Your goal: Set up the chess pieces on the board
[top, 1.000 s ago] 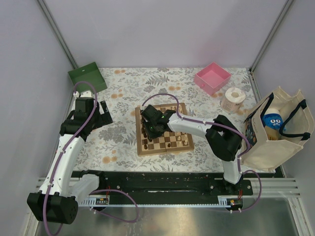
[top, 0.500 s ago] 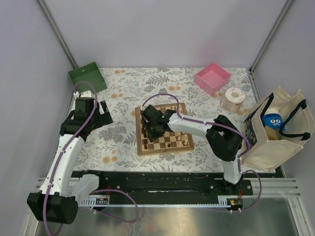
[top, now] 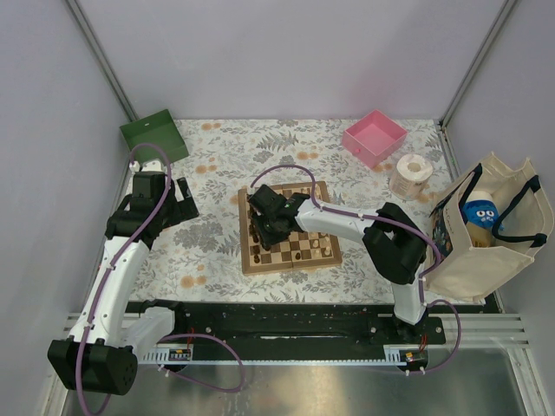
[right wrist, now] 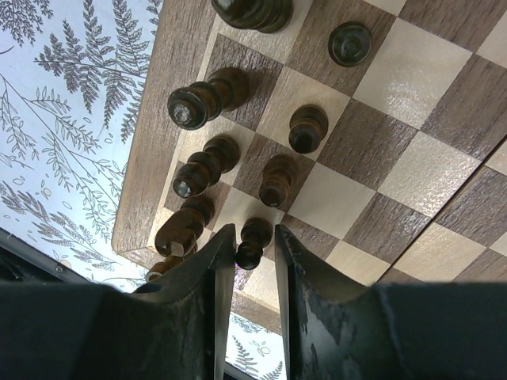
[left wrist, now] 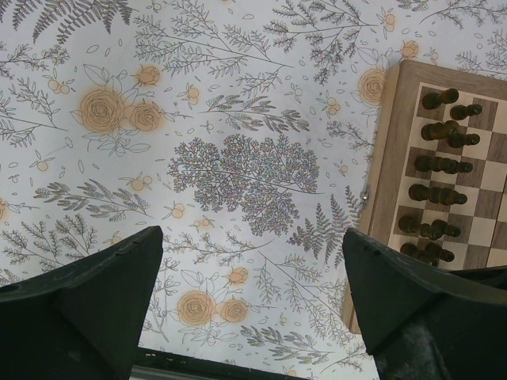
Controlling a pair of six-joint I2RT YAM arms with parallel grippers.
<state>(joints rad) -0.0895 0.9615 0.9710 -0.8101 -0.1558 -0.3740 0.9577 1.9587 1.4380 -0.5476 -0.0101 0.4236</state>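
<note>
Dark pawn (right wrist: 252, 242) stood on the board (right wrist: 154, 142), in the second file in from the board's left border and close to one of its left corners; which corner we couldn't tell. Its long axis ran up off the board, upright as far as we could judge. Most of the other dark pieces (right wrist: 204, 96) were lined in two files along that same left border, the nearest ones just beside the pawn. The pawn sat directly between the fingertips of the right gripper (right wrist: 253, 234), which hung over the board's left side, so there was no sideways offset to close. We judged the coming move turned on going straight up off the board without clipping the neighbours. Jaws were only narrowly apart, a slot a little wider than the pawn. One finger looked to be against the pawn's head and the other showed a sliver of gap, so we couldn't tell whether it pinched the pawn or merely bracketed it. Right arm was clearly the nearer one. Left gripper (left wrist: 251, 237) hung off the board's left edge over the floral cloth (left wrist: 238, 174), jaws spread wide, holding and touching nothing.
</note>
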